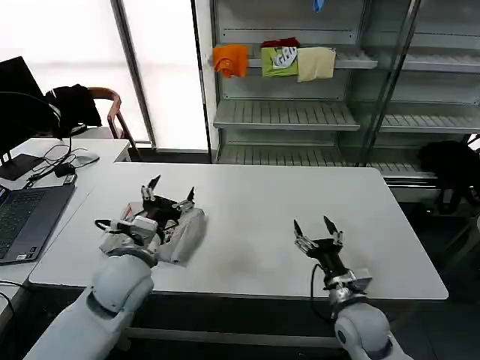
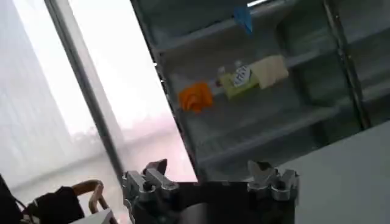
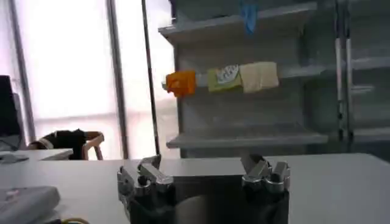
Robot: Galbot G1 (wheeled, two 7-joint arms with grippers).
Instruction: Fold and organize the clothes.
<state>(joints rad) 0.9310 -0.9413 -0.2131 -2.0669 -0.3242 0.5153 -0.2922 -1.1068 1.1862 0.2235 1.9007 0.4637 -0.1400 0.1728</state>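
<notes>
Folded grey shirt lies on the counter beneath the released left claw; released right claw hovers apart. Best approach: square edges gently.

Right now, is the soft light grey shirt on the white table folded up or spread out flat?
Folded: the light grey shirt lies as a small bundle on the white table, under the left gripper.

Left claw and right claw both low and forward, fingers spread apart, pointing away from the body
</notes>
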